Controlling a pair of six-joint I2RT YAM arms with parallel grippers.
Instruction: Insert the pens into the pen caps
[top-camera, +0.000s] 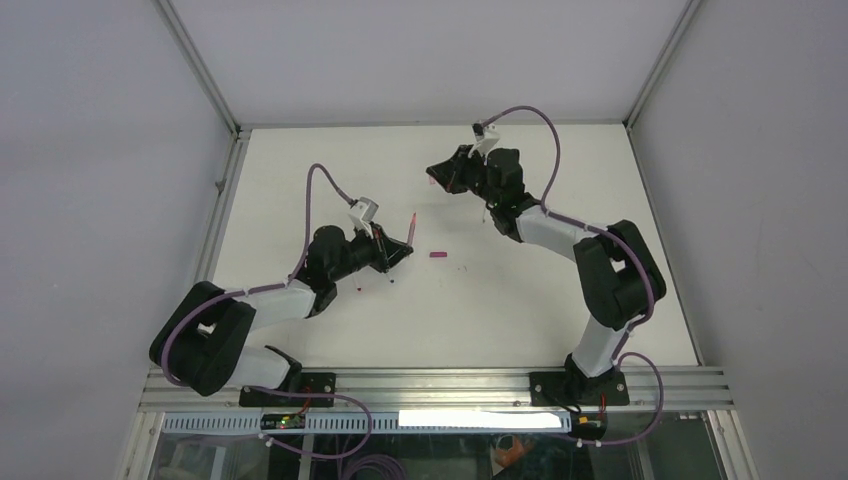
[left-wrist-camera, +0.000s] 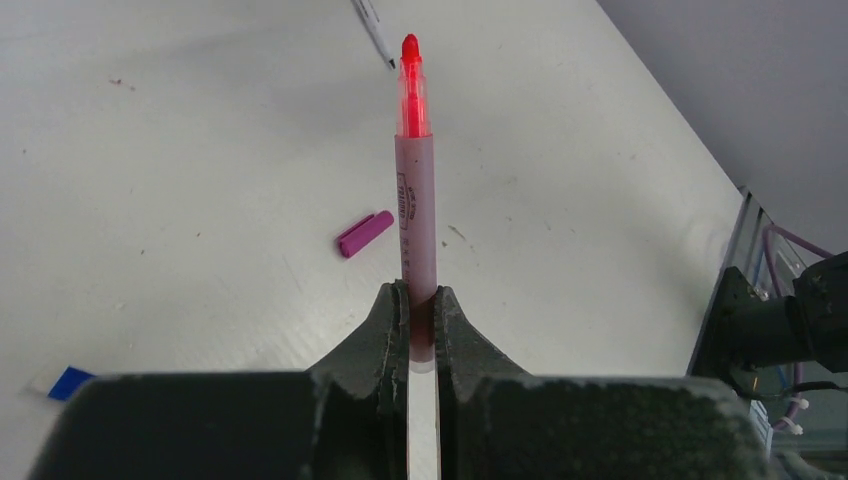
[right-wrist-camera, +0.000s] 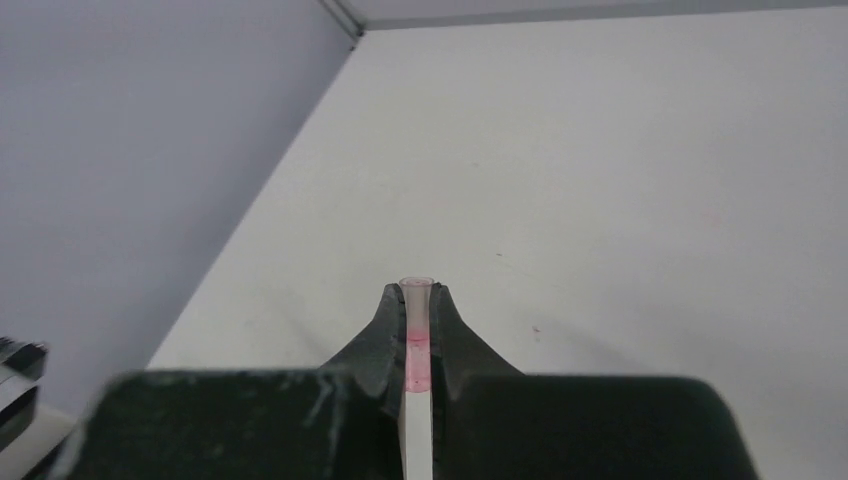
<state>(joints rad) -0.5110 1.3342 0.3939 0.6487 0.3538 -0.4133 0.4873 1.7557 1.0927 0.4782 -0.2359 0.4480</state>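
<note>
Left tool (left-wrist-camera: 422, 293) grips pen (left-wrist-camera: 415, 200); right tool (right-wrist-camera: 416, 292) grips cap (right-wrist-camera: 416, 335).

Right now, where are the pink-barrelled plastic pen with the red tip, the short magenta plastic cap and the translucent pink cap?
Pink-barrelled pen with red tip (left-wrist-camera: 415, 220): left wrist view, mid barrel.
Short magenta plastic cap (left-wrist-camera: 364, 233): left wrist view, its middle.
Translucent pink cap (right-wrist-camera: 416, 300): right wrist view, exposed top part.

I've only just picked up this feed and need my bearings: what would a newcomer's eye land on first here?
First, the red-tipped pen, uncapped, clamped in the left gripper and sticking straight up over the table. Next, the pale pink cap pinched in the right gripper toward the far side, well apart from the pen. A loose magenta cap lies on the table between the two arms.
</note>
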